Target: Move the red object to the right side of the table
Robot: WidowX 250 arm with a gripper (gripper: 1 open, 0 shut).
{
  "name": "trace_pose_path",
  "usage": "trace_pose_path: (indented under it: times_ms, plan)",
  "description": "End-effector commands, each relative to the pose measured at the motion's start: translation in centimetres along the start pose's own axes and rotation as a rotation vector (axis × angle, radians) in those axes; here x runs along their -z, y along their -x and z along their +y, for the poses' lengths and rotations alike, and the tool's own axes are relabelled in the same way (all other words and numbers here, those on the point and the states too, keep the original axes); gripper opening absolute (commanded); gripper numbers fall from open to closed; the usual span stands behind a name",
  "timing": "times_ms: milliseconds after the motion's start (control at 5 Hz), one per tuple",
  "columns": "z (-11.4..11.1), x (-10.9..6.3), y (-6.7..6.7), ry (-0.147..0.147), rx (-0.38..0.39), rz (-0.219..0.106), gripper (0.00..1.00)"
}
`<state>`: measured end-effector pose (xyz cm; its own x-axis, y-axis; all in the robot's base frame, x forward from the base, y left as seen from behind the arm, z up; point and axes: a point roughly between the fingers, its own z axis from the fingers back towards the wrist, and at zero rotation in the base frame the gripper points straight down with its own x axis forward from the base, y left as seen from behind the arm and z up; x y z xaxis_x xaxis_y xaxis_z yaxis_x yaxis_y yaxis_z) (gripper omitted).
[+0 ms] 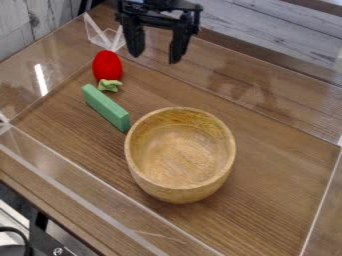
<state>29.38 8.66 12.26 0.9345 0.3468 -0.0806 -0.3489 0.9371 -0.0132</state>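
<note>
The red object [107, 66] is a small rounded red toy with a green leafy bit at its base, resting at the back left of the table [274, 130]. My gripper [155, 45] hangs pointing down, open, with nothing between its two black fingers. It is a little to the right of the red object and slightly behind it, apart from it.
A green rectangular block [106, 106] lies just in front of the red toy. A large wooden bowl [181, 152] stands in the middle. Low clear acrylic walls [80, 195] edge the tabletop, and the right side of the tabletop shows bare wood.
</note>
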Motion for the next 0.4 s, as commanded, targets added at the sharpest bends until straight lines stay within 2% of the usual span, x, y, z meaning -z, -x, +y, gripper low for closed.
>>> trace_pose_path:
  times_ms: [0,200]
  plan:
    - [0.8,-1.0,-0.9,0.012,-0.105,-0.073,1.00]
    - [1.4,-0.3,-2.5,0.023,-0.201,-0.089,1.00]
